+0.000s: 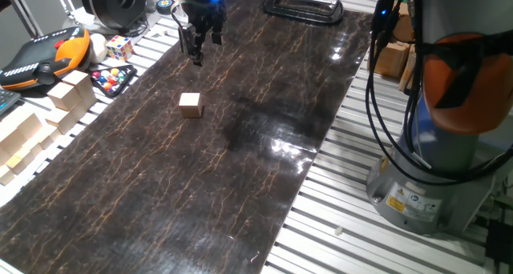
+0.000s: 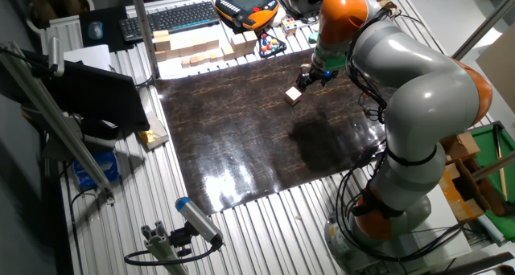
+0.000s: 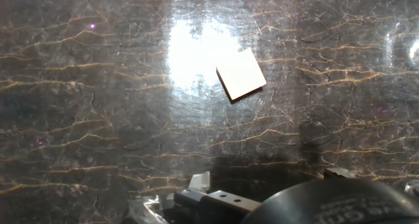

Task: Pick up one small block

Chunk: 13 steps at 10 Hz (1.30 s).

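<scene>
Block alone on the dark mat, gripper raised beyond it

Block (image 1: 190,104) of plain light-tan wood, the small block of the task, sits by itself on the dark marble-patterned mat (image 1: 240,170) that covers the middle of the surface (image 1: 377,242). It rests flat, nothing touching it, nearer the mat's left edge than its right in the one fixed view. In the hand view it shows as a pale tilted square (image 3: 241,74) just right of a bright glare patch on the mat.

The gripper (image 1: 197,51) hangs above the mat, farther back than the block and apart from it, its dark fingers pointing down. They appear fully open with nothing between them, though the gap is hard to read; the other fixed view shows the gripper (image 2: 306,80) just right of the block (image 2: 293,95) and clear of it. The grey and orange arm (image 2: 402,74) curves up from its base (image 1: 417,194) on the slatted surface at the right.

Past the mat's left edge lie several larger pale wooden blocks (image 1: 70,90), a multicoloured puzzle cube (image 1: 119,47), a small tray of coloured balls (image 1: 112,79) and an orange and black hand controller (image 1: 44,58). A black clamp (image 1: 303,6) lies at the mat's far end. In the other fixed view, a keyboard (image 2: 169,19) sits at the far side behind the blocks.
</scene>
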Tool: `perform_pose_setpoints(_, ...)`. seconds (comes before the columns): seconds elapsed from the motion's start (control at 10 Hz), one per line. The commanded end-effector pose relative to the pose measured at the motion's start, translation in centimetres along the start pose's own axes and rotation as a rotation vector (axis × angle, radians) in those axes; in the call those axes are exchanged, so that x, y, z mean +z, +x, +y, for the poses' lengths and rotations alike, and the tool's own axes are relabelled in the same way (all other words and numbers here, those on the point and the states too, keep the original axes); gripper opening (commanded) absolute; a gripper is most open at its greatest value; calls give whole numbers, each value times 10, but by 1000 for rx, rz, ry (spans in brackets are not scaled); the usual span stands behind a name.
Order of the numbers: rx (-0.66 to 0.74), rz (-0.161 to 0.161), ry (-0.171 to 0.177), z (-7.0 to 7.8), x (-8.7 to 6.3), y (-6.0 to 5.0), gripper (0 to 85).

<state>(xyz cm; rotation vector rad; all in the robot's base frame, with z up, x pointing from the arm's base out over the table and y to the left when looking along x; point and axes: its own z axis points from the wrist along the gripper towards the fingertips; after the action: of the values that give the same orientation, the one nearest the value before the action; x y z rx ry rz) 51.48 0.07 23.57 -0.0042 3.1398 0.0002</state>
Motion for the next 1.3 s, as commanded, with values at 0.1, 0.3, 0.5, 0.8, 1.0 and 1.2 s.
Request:
perform_pose_setpoints(0.1,-121,-17,-5,0,-1,0,7)
perform_pose_setpoints(0.3,-119,-16,-2,1,-3,0,7)
perform_pose_setpoints(0.5,-119,-16,-2,1,-3,0,7)
perform_pose_setpoints(0.8,-118,-19,-2,1,-2,0,7)
perform_pose_setpoints(1.0,-121,-19,1,3,-2,-1,7)
perform_pose_setpoints(1.2,-130,-20,3,4,1,-4,7)
